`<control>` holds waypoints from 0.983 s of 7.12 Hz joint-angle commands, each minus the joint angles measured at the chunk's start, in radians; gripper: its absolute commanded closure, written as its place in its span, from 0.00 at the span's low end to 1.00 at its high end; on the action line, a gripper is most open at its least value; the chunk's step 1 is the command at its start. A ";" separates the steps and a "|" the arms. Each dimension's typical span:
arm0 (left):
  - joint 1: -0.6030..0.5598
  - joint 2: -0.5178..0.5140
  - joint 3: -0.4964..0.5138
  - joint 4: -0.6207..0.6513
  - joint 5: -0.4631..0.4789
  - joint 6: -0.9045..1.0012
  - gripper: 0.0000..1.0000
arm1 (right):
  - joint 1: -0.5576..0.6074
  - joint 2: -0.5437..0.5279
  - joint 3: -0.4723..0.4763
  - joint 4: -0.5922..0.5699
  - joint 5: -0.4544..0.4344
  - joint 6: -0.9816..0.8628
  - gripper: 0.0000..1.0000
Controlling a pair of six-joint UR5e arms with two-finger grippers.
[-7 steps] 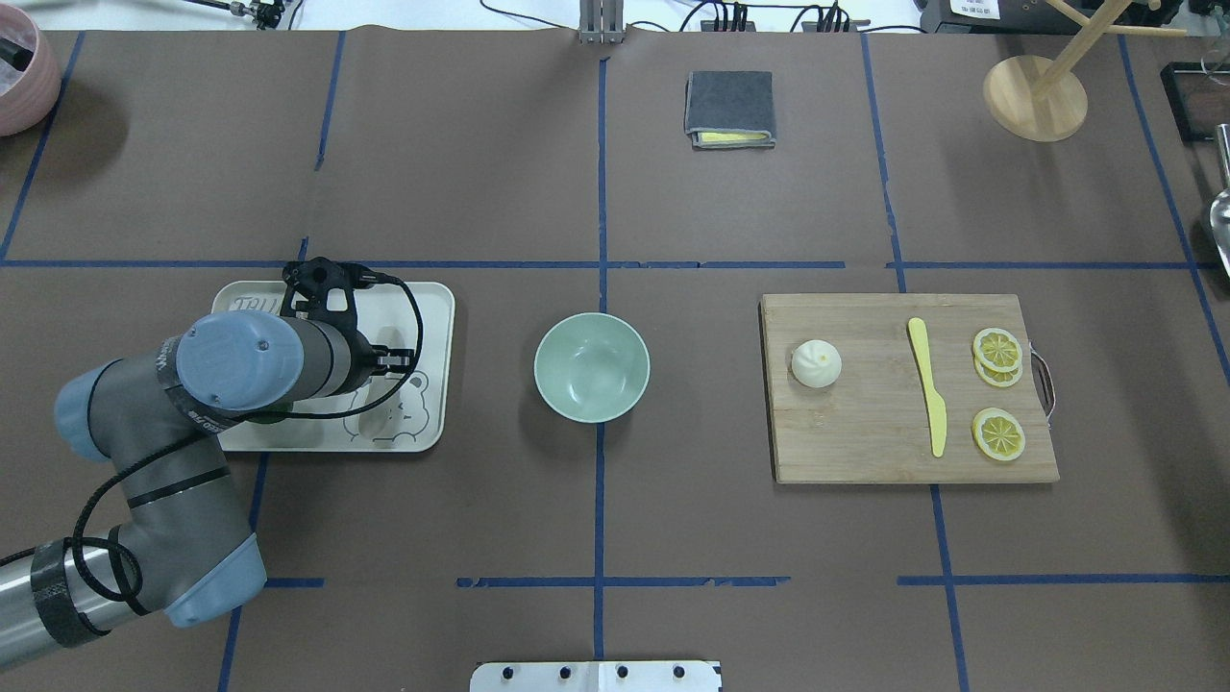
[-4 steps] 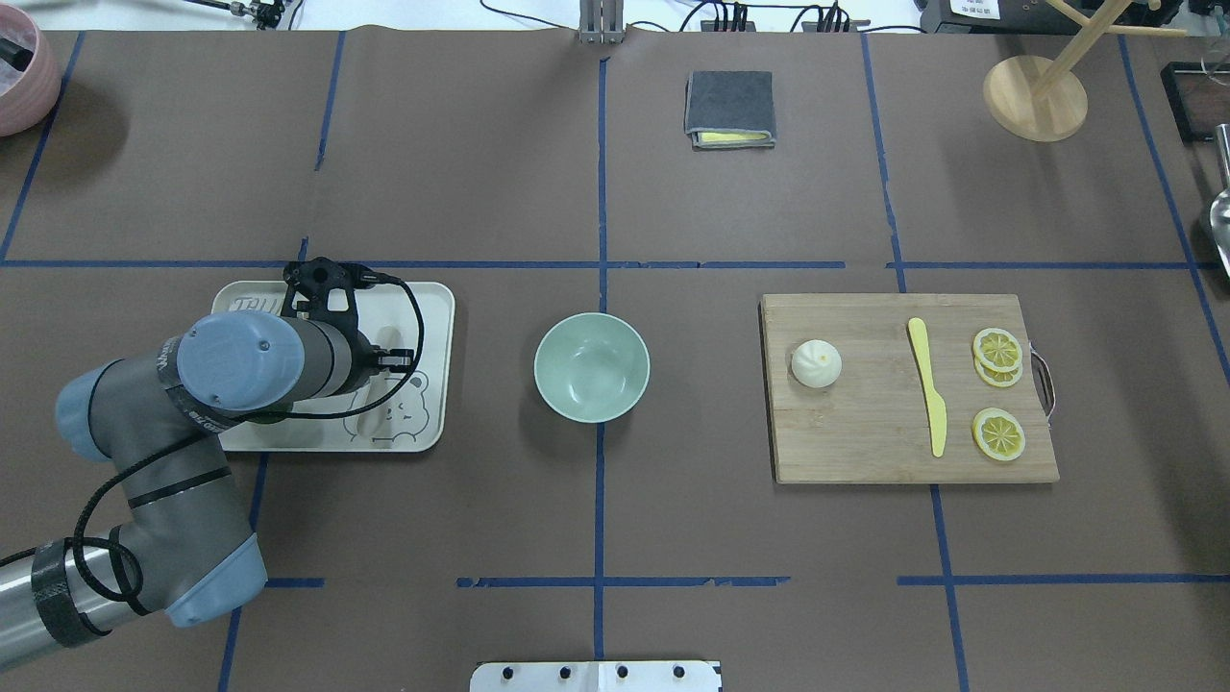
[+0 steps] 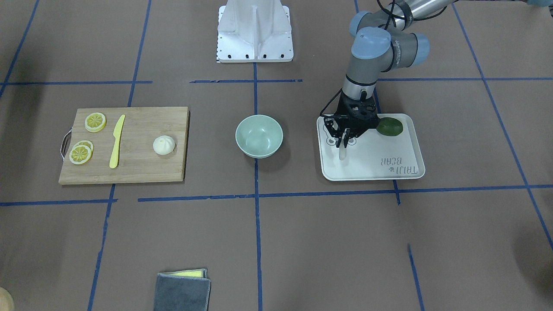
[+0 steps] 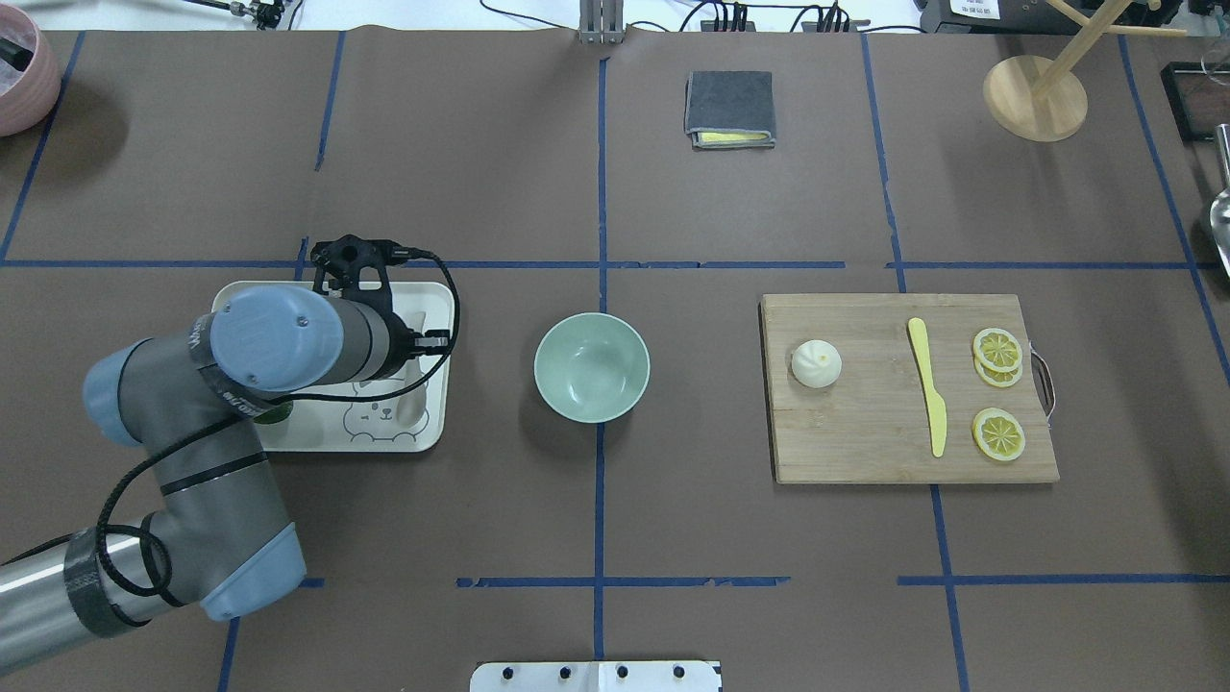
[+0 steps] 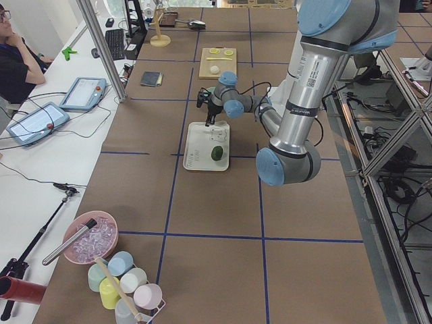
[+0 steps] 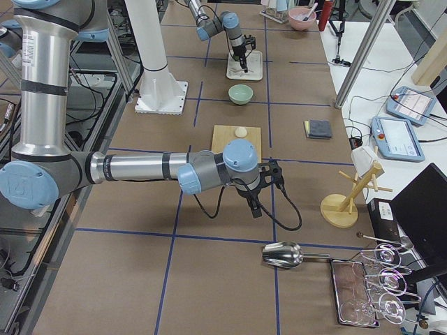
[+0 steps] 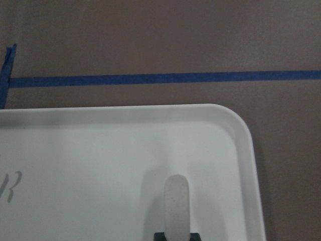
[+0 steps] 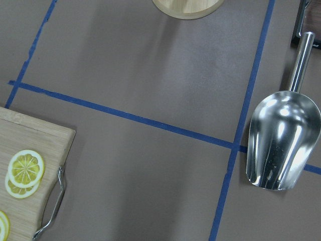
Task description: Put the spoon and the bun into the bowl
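My left gripper (image 3: 344, 140) is shut on the off-white spoon (image 3: 342, 153) and holds it just above the white bear-printed tray (image 3: 380, 164). In the left wrist view the spoon (image 7: 176, 203) points away from the black fingertips over the tray's corner. The mint-green bowl (image 4: 591, 367) stands empty at the table's middle, to the right of the tray. The white bun (image 4: 816, 364) sits on the wooden cutting board (image 4: 865, 442) to the right. My right gripper (image 6: 257, 209) shows only in the exterior right view, in front of the board; I cannot tell if it is open or shut.
A green avocado (image 3: 389, 126) lies on the tray by the gripper. A yellow knife (image 4: 928, 384) and lemon slices (image 4: 997, 434) lie on the board. A folded grey cloth (image 4: 729, 108), a wooden stand (image 4: 1035, 96) and a metal scoop (image 8: 281, 145) lie farther off.
My left arm has moved to the right over the tray, toward the bowl, with the spoon in its gripper. The bowl, bun and board have not moved.
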 commanded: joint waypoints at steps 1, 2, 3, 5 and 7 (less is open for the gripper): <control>0.000 -0.139 0.000 0.157 -0.001 -0.152 1.00 | 0.000 0.000 -0.001 0.000 0.000 0.001 0.00; 0.001 -0.214 0.027 0.229 -0.001 -0.212 1.00 | 0.000 0.000 -0.001 0.000 0.000 0.001 0.00; 0.006 -0.265 0.076 0.255 -0.001 -0.278 1.00 | 0.000 -0.002 0.002 0.000 0.002 0.008 0.00; 0.014 -0.400 0.246 0.256 -0.001 -0.365 1.00 | 0.000 -0.003 0.005 0.000 0.002 0.013 0.00; 0.023 -0.408 0.265 0.256 0.002 -0.390 1.00 | 0.001 -0.006 0.007 0.000 0.003 0.013 0.00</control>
